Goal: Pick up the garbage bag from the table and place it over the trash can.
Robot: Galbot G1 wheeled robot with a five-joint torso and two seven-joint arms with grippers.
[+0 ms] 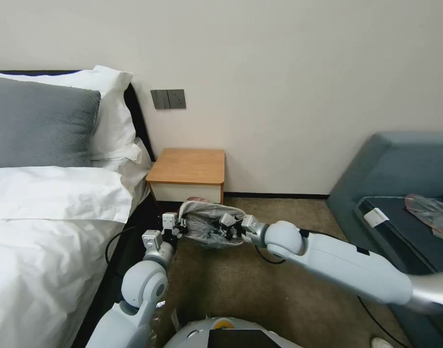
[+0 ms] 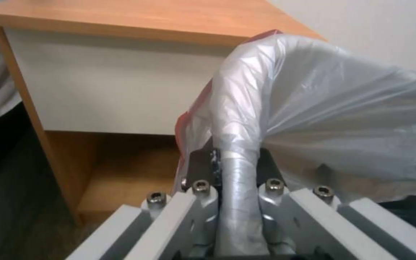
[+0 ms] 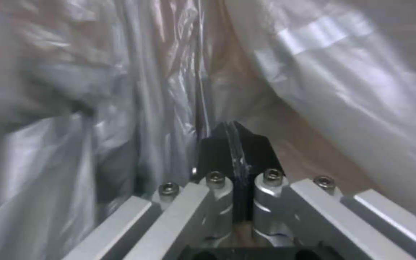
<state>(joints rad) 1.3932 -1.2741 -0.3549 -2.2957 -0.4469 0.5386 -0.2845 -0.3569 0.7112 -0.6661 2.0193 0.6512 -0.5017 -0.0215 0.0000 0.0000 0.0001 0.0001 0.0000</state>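
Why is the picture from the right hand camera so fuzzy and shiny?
In the right wrist view the garbage bag hangs right against the lens, so its folds blur and catch bright glare around the right tool. The left wrist view is sharper near the left tool; the head view is the clearest.

Bed (image 1: 42,232), grey pillow (image 1: 37,123) left; teal sofa (image 1: 400,169) right.
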